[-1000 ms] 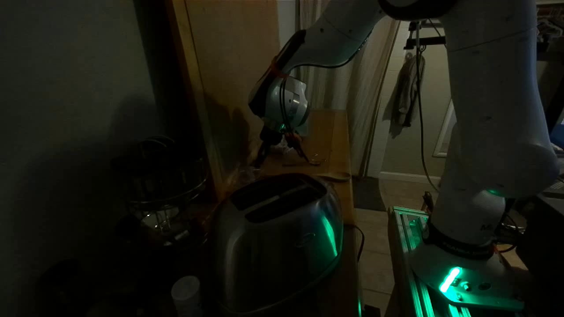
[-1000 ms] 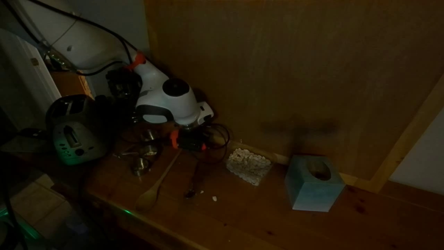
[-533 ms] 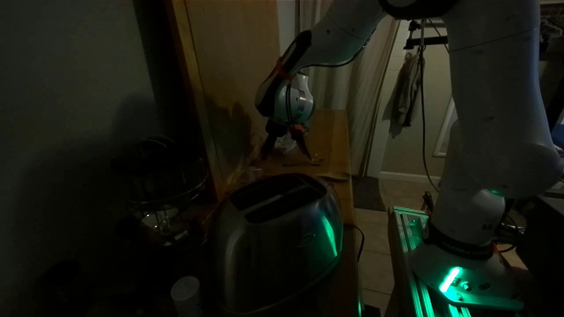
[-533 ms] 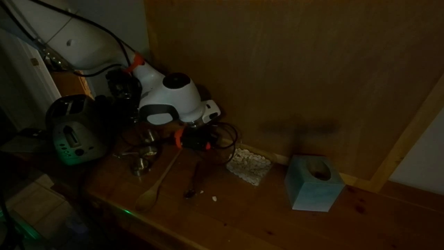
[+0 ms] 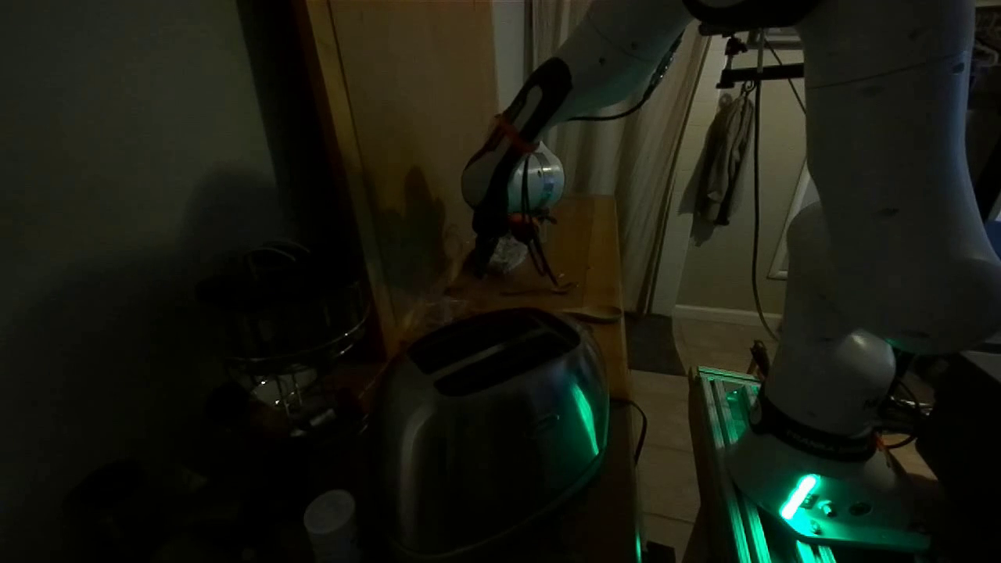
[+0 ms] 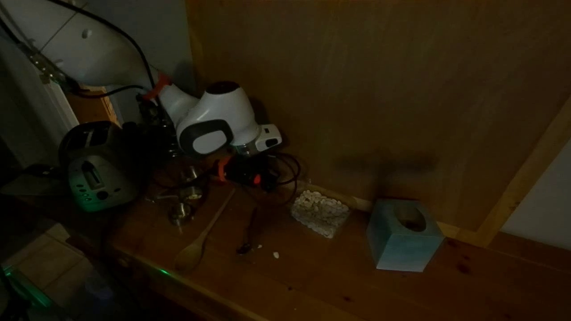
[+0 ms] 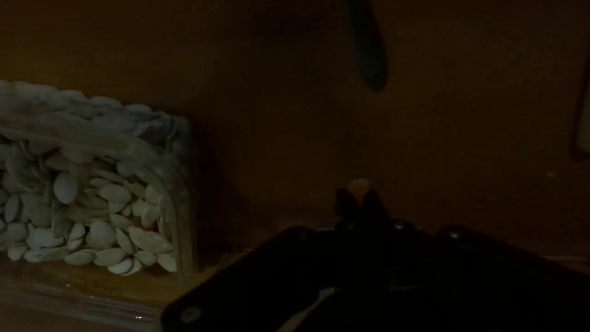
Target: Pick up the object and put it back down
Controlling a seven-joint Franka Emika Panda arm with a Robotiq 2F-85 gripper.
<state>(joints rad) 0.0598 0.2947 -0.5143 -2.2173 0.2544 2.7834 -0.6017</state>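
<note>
A small pale thing (image 7: pixel 358 185) shows right at the fingertips of my gripper (image 7: pixel 358 198) in the wrist view. The jaws are together, pinched on it; in this dark I cannot tell what it is, though its size suits a seed. Below them is the brown wooden table (image 7: pixel 286 115). To the left stands a clear container (image 7: pixel 188 216) full of pale flat seeds, apart from the fingers; it also shows as a box of seeds (image 6: pixel 320 214) in an exterior view. There the gripper body (image 6: pixel 243 173) hangs left of it, its fingertips hidden.
A dark spoon (image 6: pixel 244 247), two loose seeds (image 6: pixel 276 255), a wooden spoon (image 6: pixel 191 256) and small metal cups (image 6: pixel 180 214) lie nearby. A toaster (image 5: pixel 493 438) stands at the table's end. Right of the seeds is a tissue box (image 6: pixel 403 249); a wooden panel (image 6: pixel 379 89) rises behind.
The arm has shifted and the hand has tilted, rising a little in an exterior view, with cables swinging along. The things on the table have stayed where they were.
</note>
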